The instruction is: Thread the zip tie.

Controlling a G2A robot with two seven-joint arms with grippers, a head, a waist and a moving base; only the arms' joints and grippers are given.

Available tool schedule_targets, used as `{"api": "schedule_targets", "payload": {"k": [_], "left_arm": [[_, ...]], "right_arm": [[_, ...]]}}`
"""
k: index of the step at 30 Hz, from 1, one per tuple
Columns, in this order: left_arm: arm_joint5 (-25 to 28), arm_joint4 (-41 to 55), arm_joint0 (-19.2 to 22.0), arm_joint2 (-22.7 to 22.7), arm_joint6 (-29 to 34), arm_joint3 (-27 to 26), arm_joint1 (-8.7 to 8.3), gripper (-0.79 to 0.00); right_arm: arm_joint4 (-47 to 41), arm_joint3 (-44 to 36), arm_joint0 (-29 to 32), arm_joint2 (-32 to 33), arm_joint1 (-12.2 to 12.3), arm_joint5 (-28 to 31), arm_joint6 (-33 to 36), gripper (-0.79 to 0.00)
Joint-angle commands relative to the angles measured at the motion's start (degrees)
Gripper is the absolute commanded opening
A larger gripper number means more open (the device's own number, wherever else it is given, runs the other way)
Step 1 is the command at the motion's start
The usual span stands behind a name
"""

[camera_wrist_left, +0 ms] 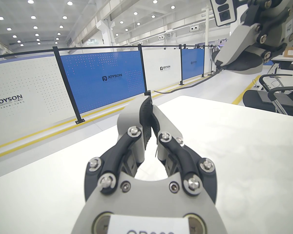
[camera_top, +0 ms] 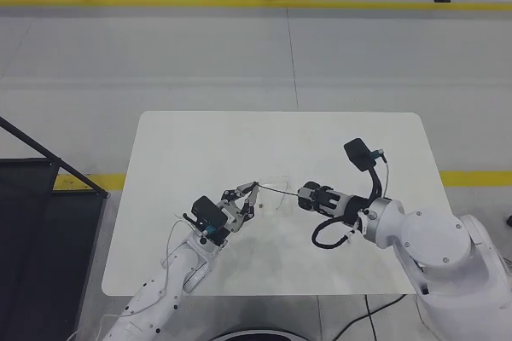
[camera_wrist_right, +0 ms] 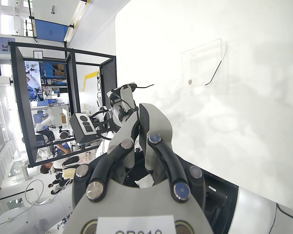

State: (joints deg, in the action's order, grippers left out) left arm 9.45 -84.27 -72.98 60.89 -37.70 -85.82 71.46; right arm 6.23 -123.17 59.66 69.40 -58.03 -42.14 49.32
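Surrounding the white table (camera_top: 196, 145) beneath the zip tie (camera_top: 273, 189) lies pale floor (camera_top: 239, 60).

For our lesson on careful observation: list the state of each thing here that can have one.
left hand: shut on the zip tie.
right hand: shut on the zip tie too.
zip tie: gripped by both hands, free end sticking out, no loop.
clear box: apart from both hands, holds a second tie.

Bright ceiling lamps (camera_wrist_left: 30, 1), glare across table (camera_wrist_right: 210, 13)
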Motion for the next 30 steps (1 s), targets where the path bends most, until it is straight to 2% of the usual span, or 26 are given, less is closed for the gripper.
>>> {"api": "schedule_targets", "payload": {"k": [1,30], "left_arm": [[0.00,0.00,0.00,0.00,0.00,0.00,0.00,-0.785],[0.00,0.00,0.00,0.00,0.00,0.00,0.00,-0.785]], "right_arm": [[-0.26,0.14,-0.20,-0.02,0.01,-0.16,-0.01,-0.785],[-1.22,1.43,-3.02,-1.73,0.32,-2.04,0.30,-0.785]]}}
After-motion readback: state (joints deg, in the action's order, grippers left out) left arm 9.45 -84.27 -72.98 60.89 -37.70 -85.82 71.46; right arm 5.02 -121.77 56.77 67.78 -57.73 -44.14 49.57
